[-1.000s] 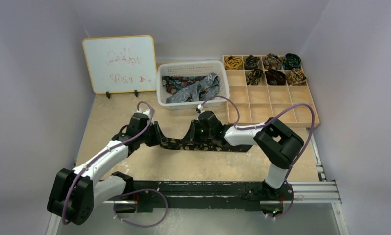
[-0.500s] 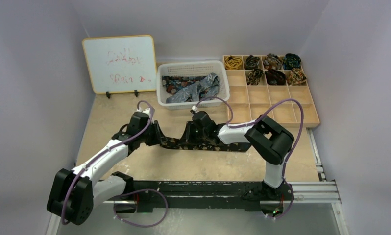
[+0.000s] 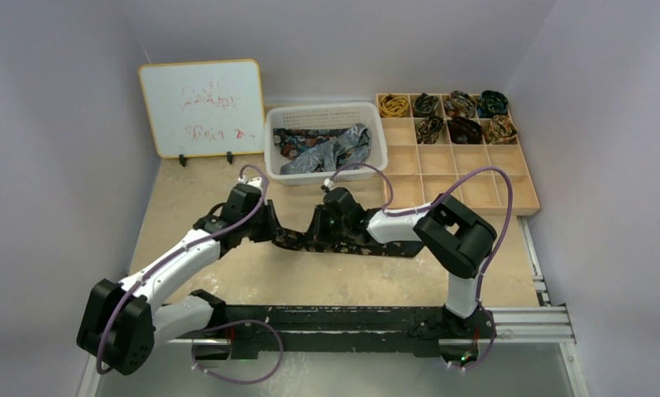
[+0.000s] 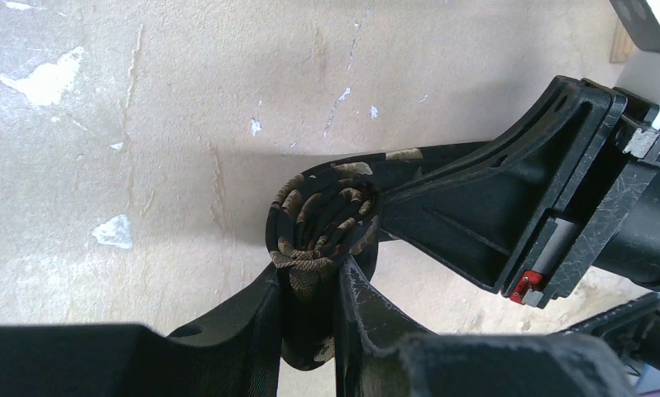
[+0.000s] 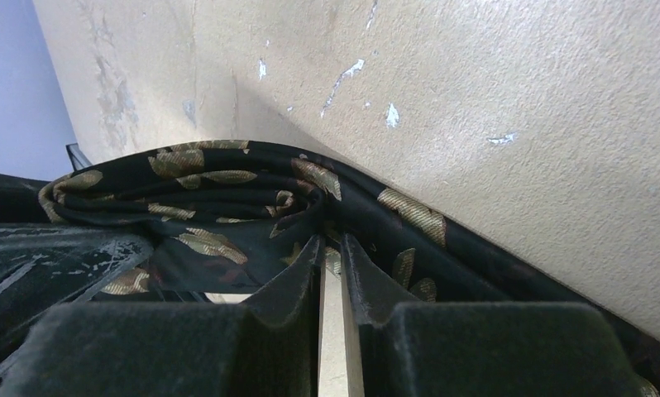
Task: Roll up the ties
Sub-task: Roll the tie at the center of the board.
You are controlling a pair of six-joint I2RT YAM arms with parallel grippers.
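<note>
Rolling tie [image 3: 368,246]: dark with gold leaves, laid across the middle of the table [image 3: 310,281]; its left end is wound into a coil [image 4: 322,217].
Left gripper [image 4: 310,285]: pinched onto the coil's edge.
Right gripper [image 5: 331,246]: fingers pressed close, tips at the coil's right edge.

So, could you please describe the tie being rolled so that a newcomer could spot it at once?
On the tan table, in front of the white basket, a long tie stretches from the left gripper past the right gripper. It is black with gold-brown leaves, one end coiled, unlike the loose heap in the basket.
</note>
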